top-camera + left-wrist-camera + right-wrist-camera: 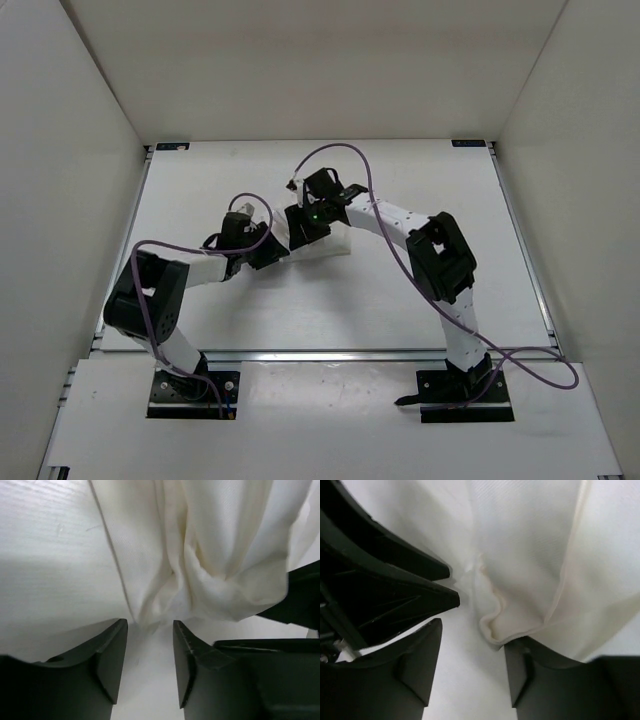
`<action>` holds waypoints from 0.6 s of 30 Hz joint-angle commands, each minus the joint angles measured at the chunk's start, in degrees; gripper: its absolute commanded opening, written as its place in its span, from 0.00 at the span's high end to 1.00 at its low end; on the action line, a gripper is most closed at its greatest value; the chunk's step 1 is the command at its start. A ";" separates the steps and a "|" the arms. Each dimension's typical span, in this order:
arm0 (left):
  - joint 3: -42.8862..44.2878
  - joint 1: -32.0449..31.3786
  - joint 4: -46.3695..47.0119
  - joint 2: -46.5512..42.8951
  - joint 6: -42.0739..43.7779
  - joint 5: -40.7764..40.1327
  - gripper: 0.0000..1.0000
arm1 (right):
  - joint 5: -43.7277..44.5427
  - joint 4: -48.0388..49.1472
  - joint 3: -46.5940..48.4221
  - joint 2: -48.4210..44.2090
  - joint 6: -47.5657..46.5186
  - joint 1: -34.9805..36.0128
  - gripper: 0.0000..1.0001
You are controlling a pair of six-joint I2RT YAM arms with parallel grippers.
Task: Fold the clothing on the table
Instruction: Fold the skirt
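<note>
Seen from above, the clothing is lying folded into a small, mostly flat piece on the tabletop, and both arms are meeting over it and hiding its left edge. The wrist cameras are showing more. The left gripper is standing moderately parted and gripping nothing, its tips just short of a puckered fold. The right gripper is gaping too, with a rolled hem lying just beyond its empty gap.
</note>
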 commanded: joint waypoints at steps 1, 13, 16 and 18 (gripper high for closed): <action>-2.70 2.06 -4.43 -7.83 0.17 1.56 0.44 | 0.11 2.25 0.14 -10.75 -0.74 0.36 0.49; -10.09 7.33 -21.20 -37.12 4.90 5.50 0.02 | -1.65 17.01 -28.50 -37.82 7.87 -7.12 0.41; -7.55 7.08 -28.66 -36.52 8.42 7.00 0.01 | 0.36 17.02 -32.55 -40.99 8.14 -6.86 0.42; -4.39 5.76 -32.36 -34.68 12.11 6.74 0.02 | 1.60 16.67 -34.22 -42.23 8.57 -7.21 0.41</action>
